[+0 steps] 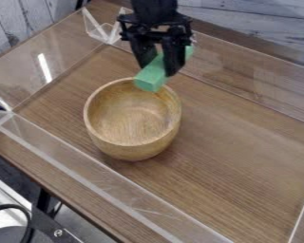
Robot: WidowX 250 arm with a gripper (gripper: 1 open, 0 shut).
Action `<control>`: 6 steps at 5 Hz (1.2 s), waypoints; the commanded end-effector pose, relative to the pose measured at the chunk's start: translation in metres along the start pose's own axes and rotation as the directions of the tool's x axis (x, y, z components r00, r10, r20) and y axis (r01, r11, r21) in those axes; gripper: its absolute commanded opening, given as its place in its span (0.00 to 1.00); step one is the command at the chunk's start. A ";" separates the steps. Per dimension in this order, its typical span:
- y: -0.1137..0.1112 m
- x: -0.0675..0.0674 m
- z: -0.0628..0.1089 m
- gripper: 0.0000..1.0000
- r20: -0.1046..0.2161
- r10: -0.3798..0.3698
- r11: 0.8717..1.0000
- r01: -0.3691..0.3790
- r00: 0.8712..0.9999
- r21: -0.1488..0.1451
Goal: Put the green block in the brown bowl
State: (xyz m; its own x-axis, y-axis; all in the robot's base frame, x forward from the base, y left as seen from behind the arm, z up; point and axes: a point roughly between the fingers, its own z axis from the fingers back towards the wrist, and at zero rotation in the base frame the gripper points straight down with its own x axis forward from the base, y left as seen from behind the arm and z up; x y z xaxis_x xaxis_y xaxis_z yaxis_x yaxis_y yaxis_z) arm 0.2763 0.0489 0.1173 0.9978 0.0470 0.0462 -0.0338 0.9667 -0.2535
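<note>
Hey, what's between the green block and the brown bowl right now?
Nothing. In the camera view the end effector holds the green block in the air above the far rim of the brown bowl, with only open space between them.

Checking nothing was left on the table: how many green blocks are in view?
1. The green block is held in the gripper, lifted above the far rim of the brown bowl. No other shows on the table or inside the bowl.
</note>
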 end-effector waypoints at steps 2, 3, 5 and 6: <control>0.013 -0.029 -0.006 0.00 0.061 -0.035 0.991 0.027 0.997 0.132; 0.022 -0.034 -0.006 0.00 0.058 -0.021 0.985 0.010 0.998 0.173; 0.034 -0.040 -0.004 0.00 0.052 0.004 0.971 -0.016 0.999 0.241; 0.038 -0.043 -0.016 0.00 0.049 -0.006 0.974 -0.005 0.999 0.225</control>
State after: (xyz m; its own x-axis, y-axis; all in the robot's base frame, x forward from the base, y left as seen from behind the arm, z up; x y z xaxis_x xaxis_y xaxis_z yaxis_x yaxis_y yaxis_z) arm 0.2259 0.0763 0.0795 0.9975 0.0531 0.0476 -0.0510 0.9977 -0.0445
